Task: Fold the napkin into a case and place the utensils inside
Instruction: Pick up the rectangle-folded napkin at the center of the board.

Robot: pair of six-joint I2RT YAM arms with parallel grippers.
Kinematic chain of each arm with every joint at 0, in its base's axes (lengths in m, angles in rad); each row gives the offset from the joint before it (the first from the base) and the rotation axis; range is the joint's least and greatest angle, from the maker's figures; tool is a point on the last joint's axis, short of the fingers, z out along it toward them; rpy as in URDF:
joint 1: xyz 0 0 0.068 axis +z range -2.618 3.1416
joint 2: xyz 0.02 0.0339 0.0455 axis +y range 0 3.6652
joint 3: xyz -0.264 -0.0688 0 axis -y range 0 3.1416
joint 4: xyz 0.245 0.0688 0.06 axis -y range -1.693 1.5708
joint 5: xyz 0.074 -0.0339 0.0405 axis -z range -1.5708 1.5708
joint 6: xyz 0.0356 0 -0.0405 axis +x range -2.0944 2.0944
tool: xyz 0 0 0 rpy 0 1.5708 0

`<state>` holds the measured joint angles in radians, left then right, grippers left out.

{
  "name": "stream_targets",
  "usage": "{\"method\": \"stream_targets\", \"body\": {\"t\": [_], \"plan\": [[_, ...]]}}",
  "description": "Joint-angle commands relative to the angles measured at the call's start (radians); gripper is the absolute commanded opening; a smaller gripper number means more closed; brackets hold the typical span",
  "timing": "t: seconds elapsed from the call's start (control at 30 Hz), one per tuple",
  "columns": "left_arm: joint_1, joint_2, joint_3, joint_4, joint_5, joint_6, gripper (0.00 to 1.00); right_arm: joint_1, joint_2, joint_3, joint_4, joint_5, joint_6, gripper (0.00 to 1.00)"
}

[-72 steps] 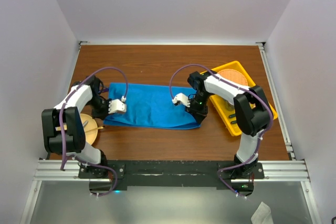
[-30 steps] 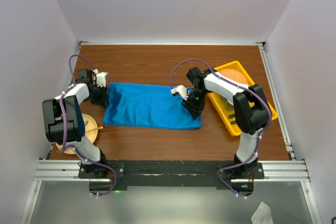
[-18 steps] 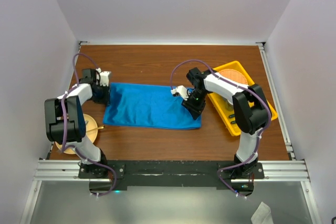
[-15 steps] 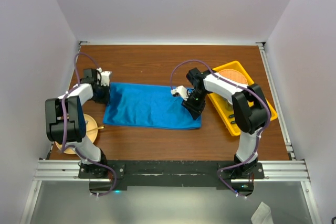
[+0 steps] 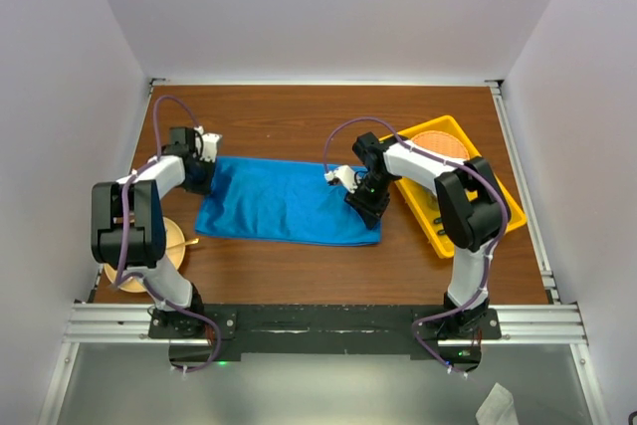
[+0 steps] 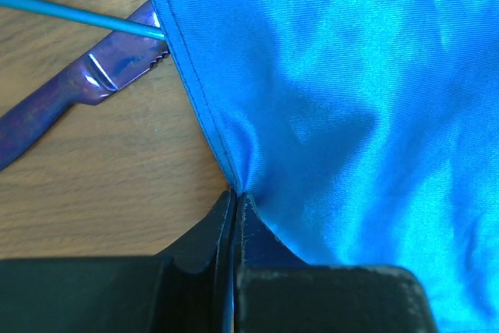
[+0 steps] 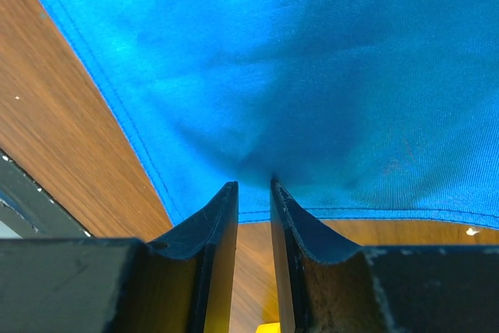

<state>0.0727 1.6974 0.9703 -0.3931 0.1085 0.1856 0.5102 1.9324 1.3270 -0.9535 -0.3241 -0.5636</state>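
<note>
Pale walls (image 5: 318, 7) are seen closing round a brown wooden counter (image 5: 299, 116), on the middle of which the napkin (image 5: 289, 211) is laid flat as a bright blue oblong, its long sides running left to right. At its left side the left fingers (image 6: 204, 233) are pressed fully together on the hemmed edge, and the cloth is drawn into a small pucker where it is pinched. Just beside that spot, in the left wrist view, the purple knife (image 6: 70, 103) is seen lying on the bare wood with its serrated tip at the hem. The thin handle of the blue utensil (image 6: 78, 13) is laid across that tip and meets the hem as well; how far either reaches beneath the cloth cannot be told. At the napkin's near right corner the right fingers (image 7: 209, 220) are held to a narrow gap, with the cloth's edge lying flat below their tips. A yellow tray (image 5: 428, 229) is set to the right of the napkin, with a round orange plate (image 5: 443, 144) at its far end, and a tan round dish (image 5: 171, 243) is seen beside the left arm.
</note>
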Motion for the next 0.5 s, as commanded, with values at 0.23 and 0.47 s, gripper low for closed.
{"method": "stream_targets", "body": {"t": [0.23, 0.47], "plan": [[-0.024, -0.050, 0.073, -0.105, 0.131, -0.006, 0.00, -0.001, 0.010, 0.000, 0.012, 0.026, 0.024, 0.27], [-0.056, -0.105, 0.163, -0.184, 0.250, -0.027, 0.00, -0.001, 0.017, 0.011, 0.010, 0.023, 0.024, 0.26]]}}
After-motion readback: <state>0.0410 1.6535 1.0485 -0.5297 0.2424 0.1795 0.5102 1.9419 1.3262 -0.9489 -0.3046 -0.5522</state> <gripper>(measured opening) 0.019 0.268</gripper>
